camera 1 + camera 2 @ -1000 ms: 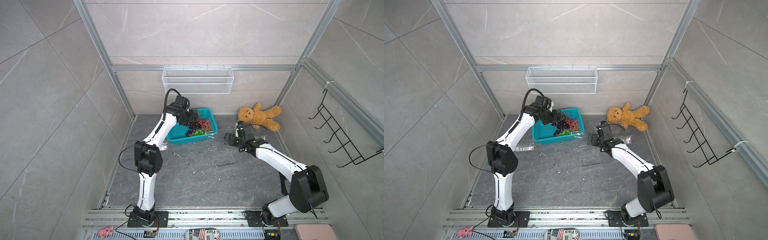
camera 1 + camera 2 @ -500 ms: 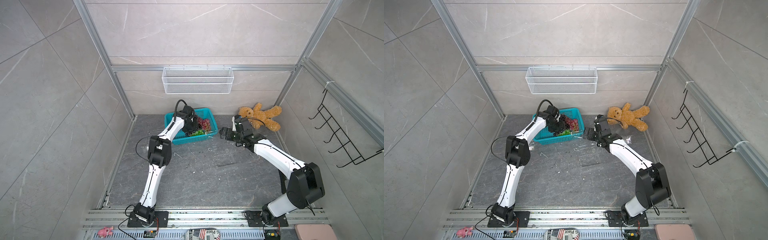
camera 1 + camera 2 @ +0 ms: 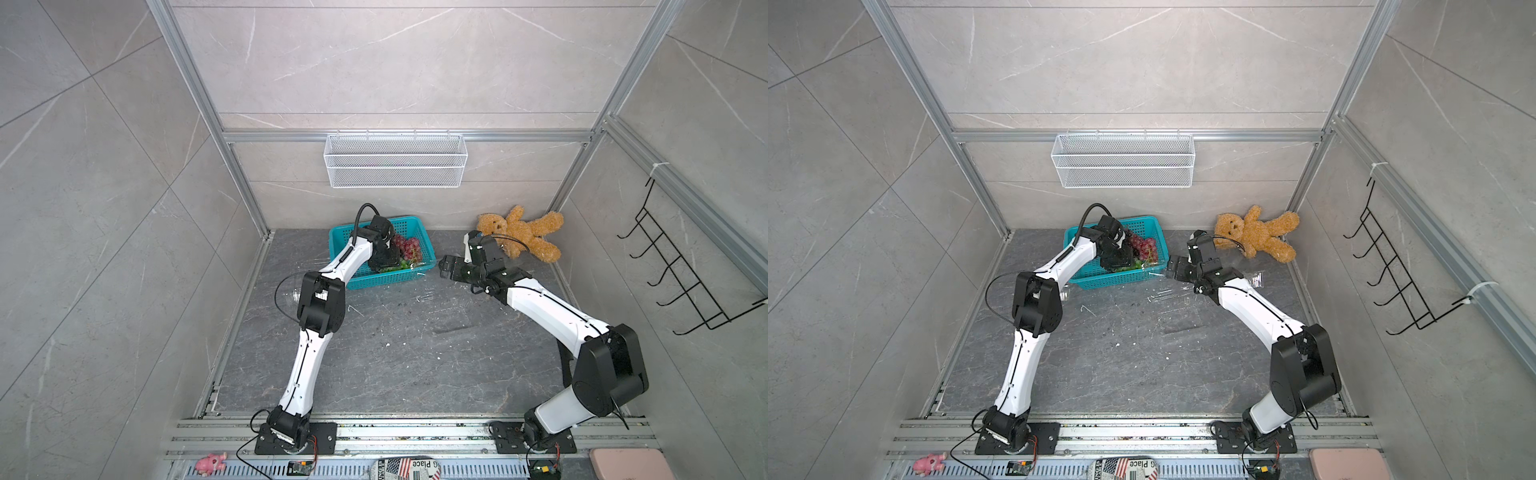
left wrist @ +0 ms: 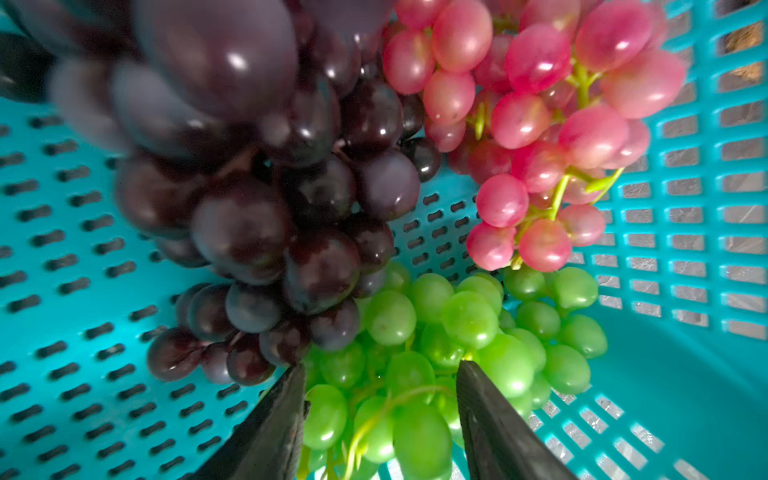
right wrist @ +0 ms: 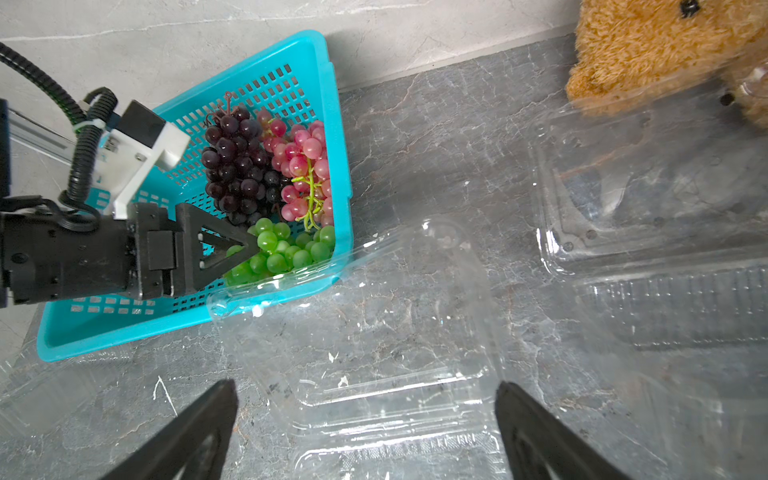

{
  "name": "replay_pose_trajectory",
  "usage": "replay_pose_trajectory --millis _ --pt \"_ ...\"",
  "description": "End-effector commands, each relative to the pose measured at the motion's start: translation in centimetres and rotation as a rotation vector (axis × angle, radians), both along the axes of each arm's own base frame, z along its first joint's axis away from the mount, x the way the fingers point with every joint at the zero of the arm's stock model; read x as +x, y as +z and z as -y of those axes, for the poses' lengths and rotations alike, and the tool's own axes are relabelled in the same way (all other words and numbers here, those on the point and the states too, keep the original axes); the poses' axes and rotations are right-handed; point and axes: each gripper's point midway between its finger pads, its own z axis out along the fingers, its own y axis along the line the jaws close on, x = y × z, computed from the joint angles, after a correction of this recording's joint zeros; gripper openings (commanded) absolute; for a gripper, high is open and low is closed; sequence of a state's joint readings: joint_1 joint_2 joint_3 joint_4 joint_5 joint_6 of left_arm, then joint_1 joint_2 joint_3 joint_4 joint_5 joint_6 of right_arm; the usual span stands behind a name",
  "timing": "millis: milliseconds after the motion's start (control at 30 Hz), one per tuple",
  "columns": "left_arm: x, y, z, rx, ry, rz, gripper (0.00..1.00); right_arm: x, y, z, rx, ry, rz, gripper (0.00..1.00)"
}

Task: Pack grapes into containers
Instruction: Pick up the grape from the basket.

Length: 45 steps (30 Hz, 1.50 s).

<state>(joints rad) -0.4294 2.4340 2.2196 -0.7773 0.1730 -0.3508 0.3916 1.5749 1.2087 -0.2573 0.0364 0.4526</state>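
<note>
Grapes (image 5: 249,174) lie in the teal basket (image 5: 124,328); the left arm (image 3: 349,262) bends down into it, left claw (image 4: 380,365) still part open around the green bunch (image 4: 457,324). Right claw (image 5: 365,384) spread over a clear container (image 5: 395,316), edges barely traceable.

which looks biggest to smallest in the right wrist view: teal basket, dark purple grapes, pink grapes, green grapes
1. teal basket, clearly largest
2. dark purple grapes and pink grapes: too alike to rank
3. green grapes look smallest, but the left gripper hides part, so unsure
</note>
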Motion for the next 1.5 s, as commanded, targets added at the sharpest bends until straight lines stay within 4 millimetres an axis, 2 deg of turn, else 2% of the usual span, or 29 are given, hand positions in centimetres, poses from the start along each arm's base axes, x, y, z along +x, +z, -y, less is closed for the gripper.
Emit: replay_pose_trajectory --millis 0,33,100,300,500,533,567,700,767,1200,1367,1467 --pt "0.0 4.8 0.2 -0.007 -0.019 0.104 0.61 -0.2 0.0 -0.3 0.009 0.002 -0.01 0.99" --pt "0.0 4.8 0.2 -0.006 -0.019 0.105 0.61 -0.2 0.0 -0.3 0.008 0.002 -0.011 0.99" --pt "-0.1 6.8 0.3 -0.022 -0.023 0.136 0.61 -0.1 0.1 -0.3 0.008 0.001 -0.008 0.99" --pt "-0.7 6.8 0.6 -0.001 -0.056 0.132 0.6 0.0 0.2 -0.2 0.002 0.0 -0.007 0.99" --pt "-0.7 6.1 0.6 0.081 -0.08 0.157 0.6 0.0 0.1 -0.2 0.002 0.001 -0.008 0.99" --pt "-0.6 4.7 0.6 0.097 -0.085 0.135 0.59 0.0 0.2 -0.3 0.001 0.001 -0.006 0.99" --pt "-0.4 4.2 0.6 0.108 -0.084 0.132 0.57 0.0 0.2 -0.1 -0.002 -0.002 -0.005 0.99" --pt "0.0 3.7 0.8 0.125 -0.096 0.141 0.55 0.0 0.2 0.0 -0.011 -0.004 -0.003 0.99" --pt "0.2 3.6 0.8 0.141 -0.096 0.153 0.49 0.1 0.1 0.0 -0.012 -0.004 -0.004 0.99" --pt "1.0 1.7 0.9 0.18 -0.111 0.149 0.4 -0.1 0.3 0.1 -0.012 -0.008 0.003 0.99" --pt "1.2 1.7 0.9 0.182 -0.102 0.155 0.24 0.0 0.1 0.1 -0.011 -0.011 0.0 0.99" --pt "1.5 2.7 0.8 0.183 -0.097 0.179 0.08 0.0 0.1 0.1 -0.006 -0.01 0.002 0.99"
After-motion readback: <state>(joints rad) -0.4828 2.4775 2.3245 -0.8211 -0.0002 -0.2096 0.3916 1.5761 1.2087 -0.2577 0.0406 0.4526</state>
